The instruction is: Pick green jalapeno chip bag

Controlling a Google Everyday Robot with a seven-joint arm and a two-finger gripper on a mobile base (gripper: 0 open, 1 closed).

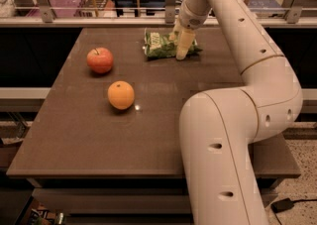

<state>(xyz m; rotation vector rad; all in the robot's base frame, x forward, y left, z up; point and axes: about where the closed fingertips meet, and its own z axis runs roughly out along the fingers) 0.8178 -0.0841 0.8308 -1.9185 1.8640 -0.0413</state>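
The green jalapeno chip bag [158, 46] lay near the far edge of the brown tabletop [99, 140], beyond a red apple [100, 60] and an orange [121, 95]. The pincer [179, 48] stood at the bag's right end; its fingers were apart, but whether they were pinching the bag yet could not be told.

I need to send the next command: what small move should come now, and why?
Probably closing the pincer the rest of the way. The pincer is down at the right end of the green jalapeno chip bag, far from the apple and orange; whether it is already pinching the bag can't be told, but a firm pinch has to come before a lift.

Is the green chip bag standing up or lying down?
Lying down: the bag lies flat on the table, the gripper at one end.
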